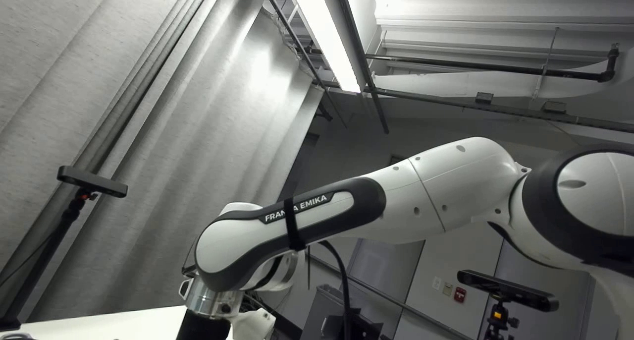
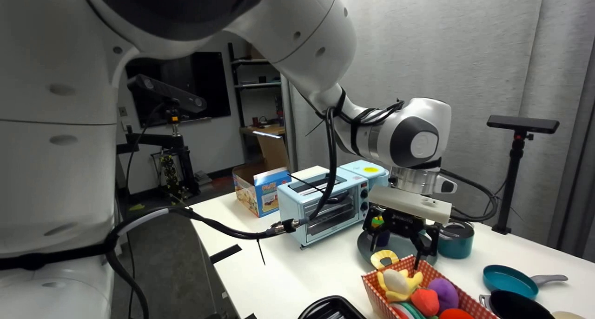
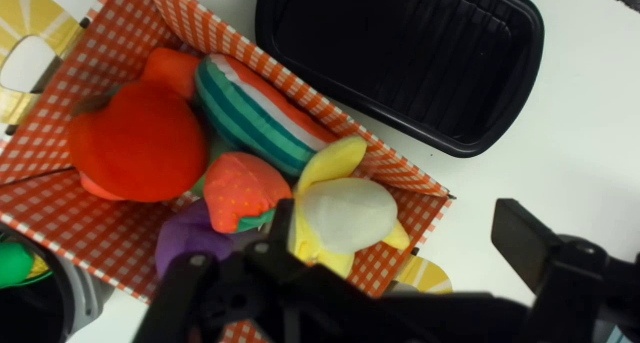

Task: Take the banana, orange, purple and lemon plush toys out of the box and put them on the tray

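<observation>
When lowering the claw point(image 3: 395, 227), wide-spread and empty, centre on the banana plush point(image 3: 350, 213) below it — clear of strawberry plush point(image 3: 240, 188) and box wall point(image 3: 420, 210) — before pinching.

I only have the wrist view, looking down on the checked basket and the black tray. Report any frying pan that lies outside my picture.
Observer: In an exterior view, a teal frying pan lies on the table, to the picture right of the basket.
Operator: Noted. Now name anything tall standing on the table.
Observer: A black camera stand, to the picture right of a teal pot in an exterior view.
Operator: Check the arm for loose-hanging cables.
Observer: Both exterior views show a black cable hanging below the arm; how much slack it has, I can't tell.
</observation>
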You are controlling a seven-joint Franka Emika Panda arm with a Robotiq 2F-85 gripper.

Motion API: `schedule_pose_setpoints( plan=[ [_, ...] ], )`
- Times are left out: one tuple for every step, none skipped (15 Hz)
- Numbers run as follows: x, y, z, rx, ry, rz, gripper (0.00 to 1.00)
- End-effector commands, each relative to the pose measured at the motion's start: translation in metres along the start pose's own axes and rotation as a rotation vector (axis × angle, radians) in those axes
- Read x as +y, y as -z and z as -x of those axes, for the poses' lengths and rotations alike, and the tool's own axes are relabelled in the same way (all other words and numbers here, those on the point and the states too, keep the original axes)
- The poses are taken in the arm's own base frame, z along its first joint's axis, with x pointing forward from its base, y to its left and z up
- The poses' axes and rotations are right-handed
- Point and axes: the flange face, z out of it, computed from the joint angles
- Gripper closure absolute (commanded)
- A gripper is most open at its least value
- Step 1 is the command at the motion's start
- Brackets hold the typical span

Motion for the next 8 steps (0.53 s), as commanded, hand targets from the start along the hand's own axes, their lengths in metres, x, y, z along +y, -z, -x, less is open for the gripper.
schedule_pose_setpoints(
  plan=[
    [0.003,-0.01,-0.021,0.013,-0.005,-0.01,0.0],
    [0.003,-0.015,-0.023,0.007,-0.005,-0.005,0.0],
    [0.002,-0.019,-0.025,0.001,-0.002,-0.011,0.0],
    [0.002,-0.024,-0.026,-0.005,-0.001,-0.013,0.0],
    [0.002,-0.028,-0.028,-0.009,-0.001,-0.018,0.0],
    [0.002,-0.031,-0.029,-0.014,-0.002,-0.021,0.0],
    [0.002,-0.035,-0.03,-0.019,-0.002,-0.024,0.0],
    [0.003,-0.039,-0.03,-0.025,-0.003,-0.026,0.0]
  ],
)
